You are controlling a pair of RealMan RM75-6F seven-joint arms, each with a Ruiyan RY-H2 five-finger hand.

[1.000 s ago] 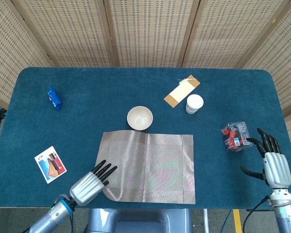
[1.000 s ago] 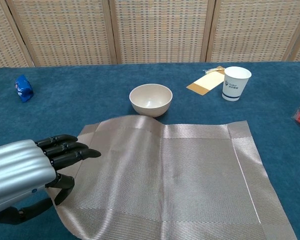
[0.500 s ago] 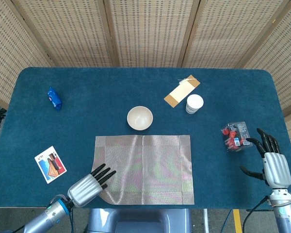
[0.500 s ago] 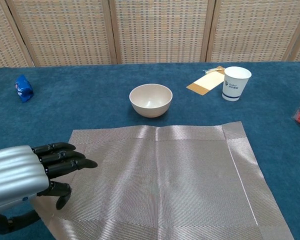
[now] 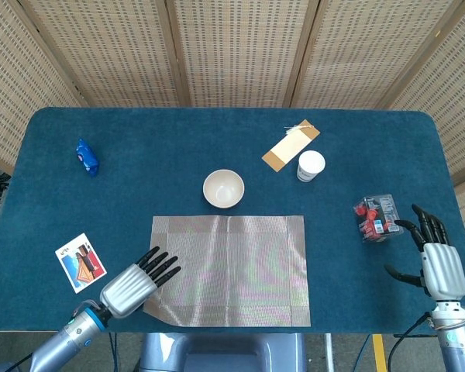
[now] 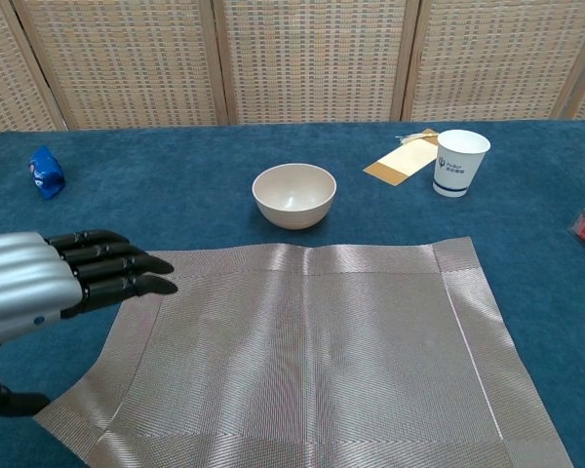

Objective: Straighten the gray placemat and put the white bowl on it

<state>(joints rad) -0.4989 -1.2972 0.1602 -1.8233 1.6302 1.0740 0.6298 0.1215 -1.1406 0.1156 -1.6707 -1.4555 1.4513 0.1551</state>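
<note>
Left hand hovered w/ fingers straight, apart, holding nothing, over placemat edge; right hand spread, empty.

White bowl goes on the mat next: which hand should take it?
Probably the left. The left hand hovers open at the gray placemat's near-left corner. The right hand sits at the table's far right edge, beyond the snack packet, farther from the white bowl.

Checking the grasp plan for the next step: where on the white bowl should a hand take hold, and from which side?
Pinch the rim of the white bowl, coming from above. It stands upright and empty, its mouth open upward. The left hand is nearer; the side facing the gray placemat looks unobstructed, so one finger could likely go inside and the thumb outside.
</note>
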